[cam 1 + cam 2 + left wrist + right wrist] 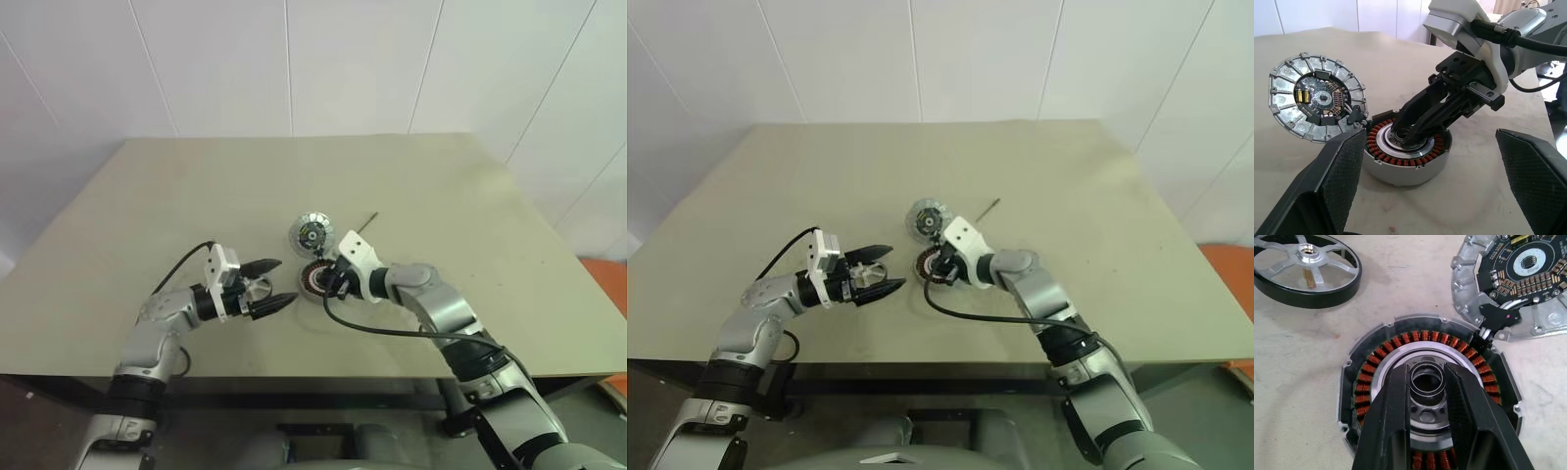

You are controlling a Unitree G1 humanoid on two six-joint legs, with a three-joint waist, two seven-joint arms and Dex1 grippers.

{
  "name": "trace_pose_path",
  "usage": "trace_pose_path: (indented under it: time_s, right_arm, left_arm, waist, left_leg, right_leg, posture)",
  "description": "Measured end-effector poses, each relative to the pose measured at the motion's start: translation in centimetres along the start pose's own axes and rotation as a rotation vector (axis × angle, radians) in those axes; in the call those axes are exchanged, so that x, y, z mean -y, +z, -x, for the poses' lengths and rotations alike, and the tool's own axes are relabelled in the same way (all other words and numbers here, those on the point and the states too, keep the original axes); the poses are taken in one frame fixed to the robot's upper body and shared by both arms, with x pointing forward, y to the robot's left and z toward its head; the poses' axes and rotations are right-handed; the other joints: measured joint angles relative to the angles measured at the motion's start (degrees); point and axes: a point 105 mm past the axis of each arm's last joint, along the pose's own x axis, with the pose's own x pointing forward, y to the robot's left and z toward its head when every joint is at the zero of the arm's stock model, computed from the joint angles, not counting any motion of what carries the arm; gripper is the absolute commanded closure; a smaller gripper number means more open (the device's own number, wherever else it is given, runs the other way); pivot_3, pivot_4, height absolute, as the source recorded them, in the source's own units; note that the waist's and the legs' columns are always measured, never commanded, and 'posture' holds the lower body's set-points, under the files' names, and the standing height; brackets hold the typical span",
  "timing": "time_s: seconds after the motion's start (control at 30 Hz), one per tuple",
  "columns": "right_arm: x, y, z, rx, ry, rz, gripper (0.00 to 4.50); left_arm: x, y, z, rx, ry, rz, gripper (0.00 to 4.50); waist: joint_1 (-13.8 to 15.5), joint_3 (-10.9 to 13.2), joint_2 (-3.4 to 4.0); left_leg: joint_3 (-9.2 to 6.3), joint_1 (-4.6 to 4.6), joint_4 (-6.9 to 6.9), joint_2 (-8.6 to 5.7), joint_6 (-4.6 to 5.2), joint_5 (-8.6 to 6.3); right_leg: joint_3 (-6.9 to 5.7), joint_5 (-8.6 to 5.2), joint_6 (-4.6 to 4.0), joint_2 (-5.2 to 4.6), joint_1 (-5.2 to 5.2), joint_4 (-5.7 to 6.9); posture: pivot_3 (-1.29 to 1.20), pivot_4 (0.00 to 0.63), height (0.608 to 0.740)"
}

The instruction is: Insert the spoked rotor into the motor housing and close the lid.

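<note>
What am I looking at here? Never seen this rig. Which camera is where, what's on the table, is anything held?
It is a humanoid robot with two arms, each ending in a gripper with two black fingers. The two wide pictures come from cameras in its head, looking down over a table. The two close-ups come from a camera on each wrist.

The motor housing, a cup with copper windings, lies on the table. The lid, a silver disc with a dark circuit centre, is right beside it. The spoked rotor lies nearby, and a thin pin lies further back.

The right gripper reaches into the housing's centre, its fingers closed on a small ring. The left gripper is open and holds nothing, pointing at the housing.
</note>
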Motion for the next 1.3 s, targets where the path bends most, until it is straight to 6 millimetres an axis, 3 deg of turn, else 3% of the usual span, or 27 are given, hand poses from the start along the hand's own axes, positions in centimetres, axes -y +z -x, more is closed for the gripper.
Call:
trace_pose_path:
  time_s: [1.3]
  right_arm:
    - [0.6, -0.3, 0.5, -0.004, -0.006, -0.099, 3.84]
  left_arm:
    - [0.0, -0.1, -0.1, 0.002, 0.001, 0.007, 0.0]
  waist:
    - [0.11, 0.01, 0.01]
  left_leg:
    - [-0.01, 0.0, -0.09, 0.0, 0.0, 0.0]
  right_leg:
    - [0.0, -0.04, -0.05, -0.02, -0.01, -0.05]
  posture:
    - [0.0, 0.0, 0.74]
